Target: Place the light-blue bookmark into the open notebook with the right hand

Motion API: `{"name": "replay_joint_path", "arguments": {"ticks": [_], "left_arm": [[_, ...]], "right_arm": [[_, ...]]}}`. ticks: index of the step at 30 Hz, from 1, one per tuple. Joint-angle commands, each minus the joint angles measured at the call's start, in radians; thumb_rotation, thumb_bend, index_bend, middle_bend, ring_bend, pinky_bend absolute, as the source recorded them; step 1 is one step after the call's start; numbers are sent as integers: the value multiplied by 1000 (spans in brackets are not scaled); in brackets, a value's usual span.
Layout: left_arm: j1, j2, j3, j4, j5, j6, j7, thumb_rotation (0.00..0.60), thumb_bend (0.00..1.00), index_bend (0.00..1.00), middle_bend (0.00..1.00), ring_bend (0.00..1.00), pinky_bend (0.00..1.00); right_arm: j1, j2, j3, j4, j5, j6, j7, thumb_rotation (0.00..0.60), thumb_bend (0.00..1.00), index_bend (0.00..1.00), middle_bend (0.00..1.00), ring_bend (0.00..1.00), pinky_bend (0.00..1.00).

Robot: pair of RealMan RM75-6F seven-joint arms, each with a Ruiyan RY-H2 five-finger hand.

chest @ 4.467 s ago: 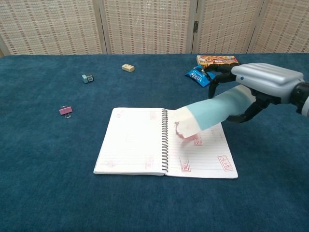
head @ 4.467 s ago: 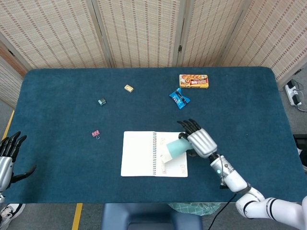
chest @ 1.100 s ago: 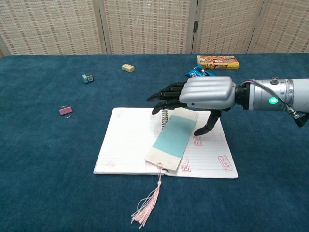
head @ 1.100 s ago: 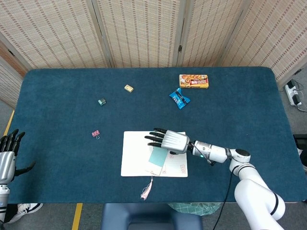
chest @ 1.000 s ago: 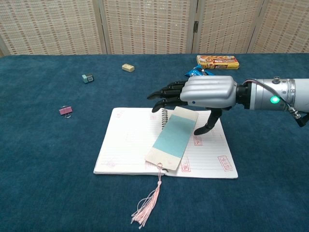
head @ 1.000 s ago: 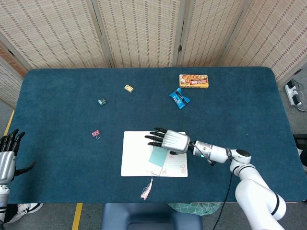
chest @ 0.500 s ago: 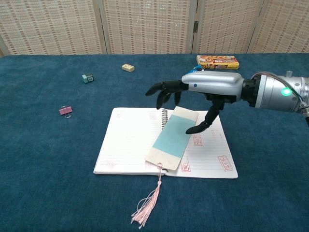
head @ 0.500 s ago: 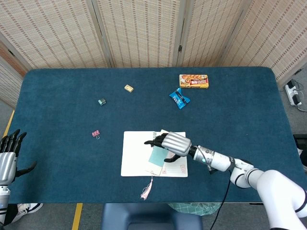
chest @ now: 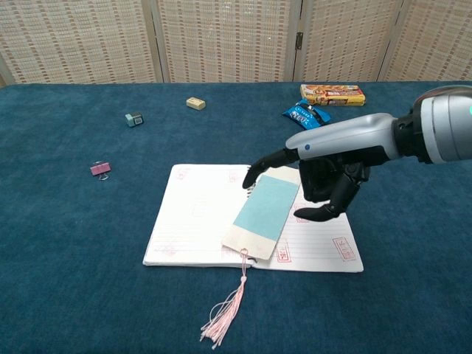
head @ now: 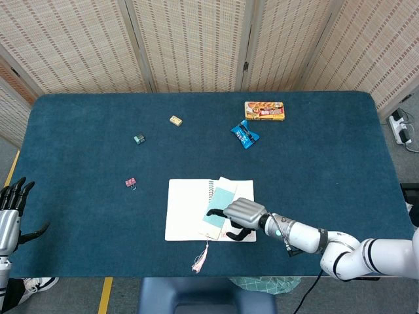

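Observation:
The open spiral notebook [head: 186, 209] [chest: 199, 214] lies near the table's front edge. The light-blue bookmark [head: 221, 196] [chest: 264, 210] rests flat and slanted across the spiral and the right page. Its pink tassel [head: 200, 260] [chest: 223, 313] trails off the notebook onto the cloth. My right hand [head: 241, 213] [chest: 332, 169] hovers above the right page, holding nothing, with one finger stretched toward the bookmark's top end and the others curled in under the palm. My left hand [head: 10, 212] stays at the far left edge, fingers spread and holding nothing.
On the blue cloth lie a pink binder clip [head: 131, 182] [chest: 100, 169], a small teal block [head: 139, 138] [chest: 133, 119] and a beige eraser [head: 175, 120] [chest: 195, 103]. A blue packet [head: 245, 134] [chest: 304, 114] and an orange snack box [head: 264, 110] [chest: 332, 94] sit further back.
The bookmark, held by my right hand 4.5 s ago, now lies on the notebook. The hand has lifted off it and drawn back toward the front, most fingers curled in. The left hand has not moved.

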Motion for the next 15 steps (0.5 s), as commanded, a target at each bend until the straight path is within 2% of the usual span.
{"name": "replay_joint_path", "arguments": {"ticks": [1, 6, 15], "left_arm": [[1, 3, 0, -2, 1, 1, -6, 600, 247, 113, 0, 0, 0], [5, 14, 3, -8, 11, 9, -24, 600, 247, 113, 0, 0, 0], [11, 24, 3, -10, 19, 22, -47, 600, 247, 111, 0, 0, 0]], "right_arm": [[26, 11, 29, -28, 91, -63, -62, 514, 518, 152, 1000, 1000, 1000], [55, -48, 55, 3, 197, -152, -78, 515, 529, 139, 1000, 1000, 1000], [61, -76, 53, -11, 261, -172, -169, 514, 531, 140, 1000, 1000, 1000]]}}
